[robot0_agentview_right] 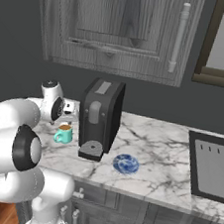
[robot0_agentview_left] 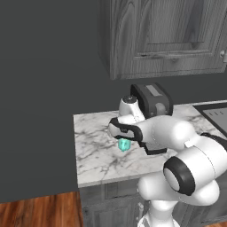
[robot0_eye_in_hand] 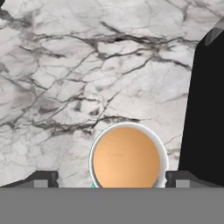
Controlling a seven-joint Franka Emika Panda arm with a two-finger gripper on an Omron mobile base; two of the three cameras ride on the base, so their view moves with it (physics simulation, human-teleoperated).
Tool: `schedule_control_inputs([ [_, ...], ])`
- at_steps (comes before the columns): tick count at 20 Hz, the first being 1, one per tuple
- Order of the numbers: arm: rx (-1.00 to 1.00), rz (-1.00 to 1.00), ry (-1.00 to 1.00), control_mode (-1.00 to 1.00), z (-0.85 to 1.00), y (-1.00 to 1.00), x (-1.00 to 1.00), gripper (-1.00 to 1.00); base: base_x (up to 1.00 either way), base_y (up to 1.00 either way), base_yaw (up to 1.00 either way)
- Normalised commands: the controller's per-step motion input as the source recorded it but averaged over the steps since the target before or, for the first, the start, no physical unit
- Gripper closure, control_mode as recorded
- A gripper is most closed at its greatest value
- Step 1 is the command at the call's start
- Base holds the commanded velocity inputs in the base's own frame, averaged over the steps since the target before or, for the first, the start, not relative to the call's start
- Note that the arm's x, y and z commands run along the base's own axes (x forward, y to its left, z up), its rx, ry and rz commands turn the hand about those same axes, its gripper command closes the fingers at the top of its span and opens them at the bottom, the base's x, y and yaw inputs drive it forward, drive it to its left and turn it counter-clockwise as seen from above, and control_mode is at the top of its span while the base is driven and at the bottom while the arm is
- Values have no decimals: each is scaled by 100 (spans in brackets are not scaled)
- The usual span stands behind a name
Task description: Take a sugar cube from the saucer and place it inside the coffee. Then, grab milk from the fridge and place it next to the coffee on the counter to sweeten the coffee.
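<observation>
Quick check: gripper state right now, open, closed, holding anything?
Gripper: open, nothing between its fingertips, hanging above the coffee cup.

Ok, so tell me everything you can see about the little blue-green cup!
The cup is small, teal outside and pale at the rim, with a handle on one side. It is nearly full of smooth light-brown coffee. It stands upright on the white marble counter, just beside the tall black coffee machine and apart from it. The open gripper hangs right above it, and nothing touches it.
</observation>
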Motion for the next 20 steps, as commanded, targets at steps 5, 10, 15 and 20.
schedule_control_inputs([
  [5, 0, 0, -7, -100, 26, 6, -26, -100, 0, 0, 0],
  [10, 0, 0, -16, -100, 43, 7, -59, -100, 0, 0, 0],
  [15, 0, 0, -14, -100, 49, -1, -46, -100, 0, 0, 0],
  [20, 2, 0, -15, -100, 54, -17, -46, -100, 0, 0, 0],
])
